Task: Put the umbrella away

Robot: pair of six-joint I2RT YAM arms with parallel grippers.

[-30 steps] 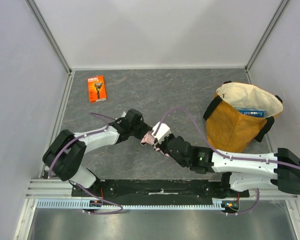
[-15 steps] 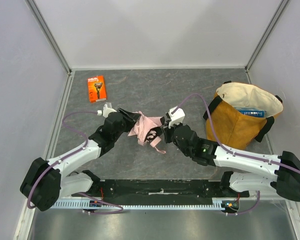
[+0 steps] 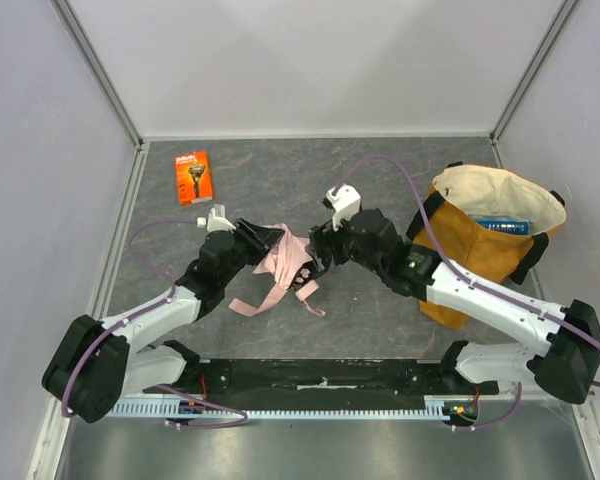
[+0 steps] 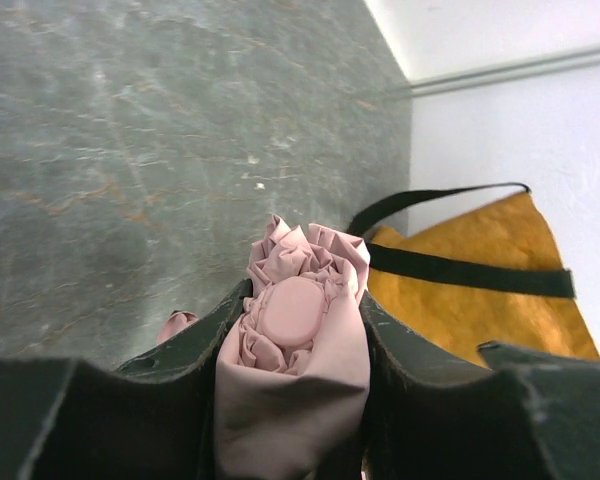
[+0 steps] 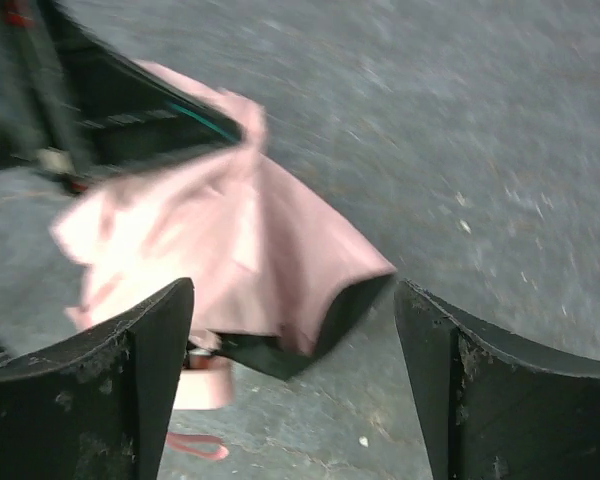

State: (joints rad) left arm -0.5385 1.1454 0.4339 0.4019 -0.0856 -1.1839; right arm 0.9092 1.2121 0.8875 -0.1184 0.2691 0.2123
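The pale pink umbrella [image 3: 288, 262] hangs folded over the middle of the table, its fabric loose and a pink strap [image 3: 254, 304] trailing onto the tabletop. My left gripper [image 3: 267, 241] is shut on its top end; in the left wrist view the umbrella [image 4: 300, 400] and its round cap fill the space between the jaws of that gripper [image 4: 302, 300]. My right gripper [image 3: 317, 262] stands open just right of the umbrella. In the blurred right wrist view the pink fabric [image 5: 240, 245] lies ahead of the wide-apart right gripper [image 5: 292, 335], untouched, with the small handle [image 5: 202, 385] below it.
A mustard-yellow tote bag [image 3: 478, 250] stands open at the right, with a blue item inside; it also shows behind the umbrella as the tote bag [image 4: 470, 280]. An orange razor box [image 3: 193, 177] lies at the back left. Walls close in the table on three sides.
The right gripper has opened, let go of the umbrella and moved toward the back of the table. The umbrella's strap has dropped onto the table. The left gripper still holds the top end.
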